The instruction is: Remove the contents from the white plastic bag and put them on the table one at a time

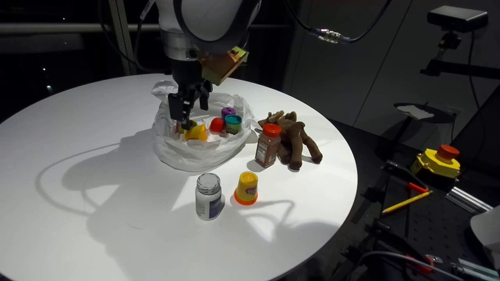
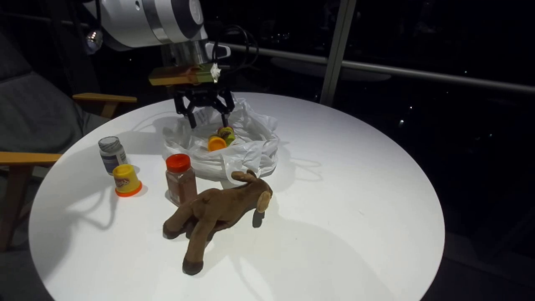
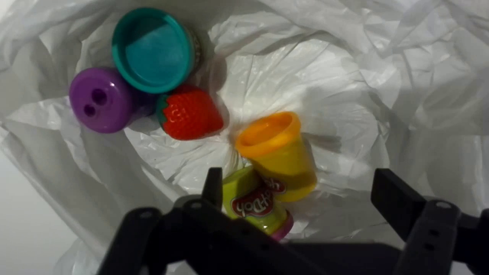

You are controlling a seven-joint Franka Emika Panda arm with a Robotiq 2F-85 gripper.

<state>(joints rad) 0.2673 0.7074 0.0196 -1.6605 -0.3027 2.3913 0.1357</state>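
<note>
The white plastic bag (image 3: 344, 76) lies spread open on the round white table (image 2: 355, 200). Within it, the wrist view shows a teal-lidded can (image 3: 153, 49), a purple two-holed piece (image 3: 100, 100), a red strawberry (image 3: 191, 112), a yellow cup with orange rim (image 3: 282, 160) and a yellow-green can (image 3: 252, 202) leaning against that cup. My gripper (image 3: 298, 176) is open above these last two, nothing held. Its left finger hides part of the yellow-green can. Out on the table are a brown plush animal (image 2: 225, 205), a red-lidded jar (image 1: 268, 146), a white bottle (image 1: 208, 199) and a yellow can (image 1: 247, 187).
Soft bag walls rise around the gripper in both exterior views. The jar and plush animal stand close beside the bag. Beyond the table's edge are a wooden-armed chair (image 2: 37, 117) and a dark bench with a red-topped yellow button box (image 1: 437, 164).
</note>
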